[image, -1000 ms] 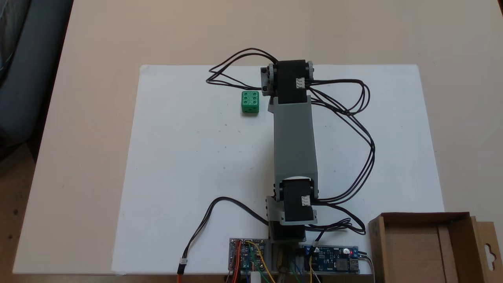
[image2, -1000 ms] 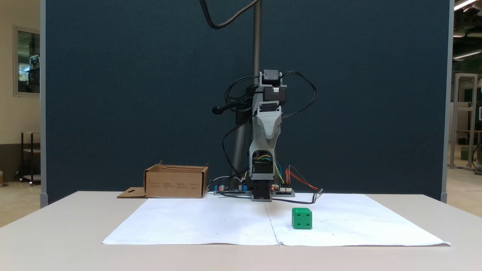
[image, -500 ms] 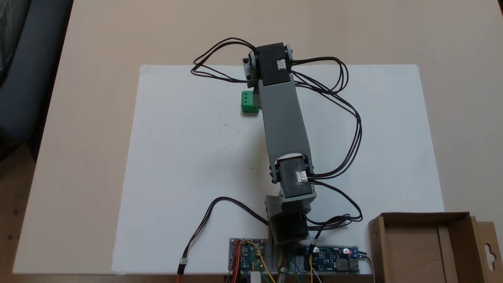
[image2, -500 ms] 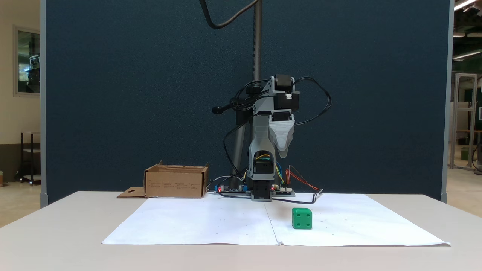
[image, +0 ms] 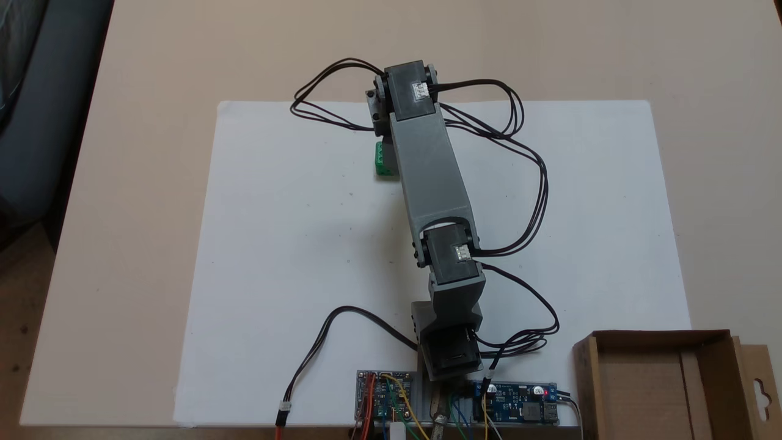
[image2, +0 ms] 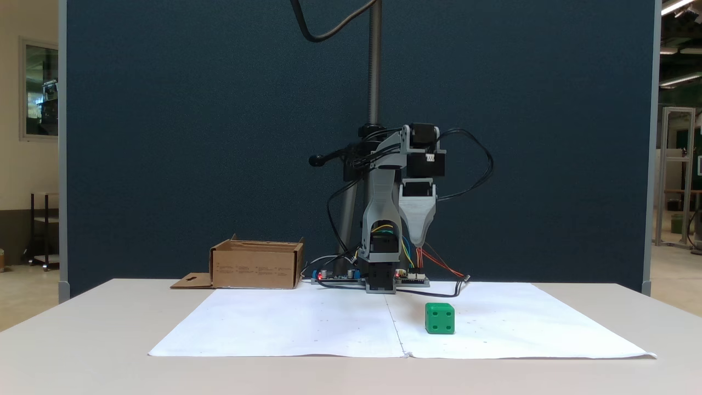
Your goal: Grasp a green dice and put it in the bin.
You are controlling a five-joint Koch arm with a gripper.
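- In a fixed view from the front, the bin (image2: 256, 265) stands at the left of centre, on the table (image2: 82, 329) behind the white paper sheet (image2: 307, 323), its flap lying flat to its left.
- The arm (image2: 384, 219) rises at the middle of that frame from circuit boards (image2: 334, 277) at its base.
- The gripper (image2: 420, 240) hangs point-down just right of the arm, high above the paper. Only one pale tip shows, so I cannot tell whether the jaws are spread or pressed together.
- The green dice (image2: 440, 318) sits on the paper, lower right of the gripper and apart from it.
- In a fixed view from above, the dice (image: 384, 160) lies upper centre, partly hidden by the arm (image: 431, 171), and the bin (image: 666, 385) fills the lower right corner.
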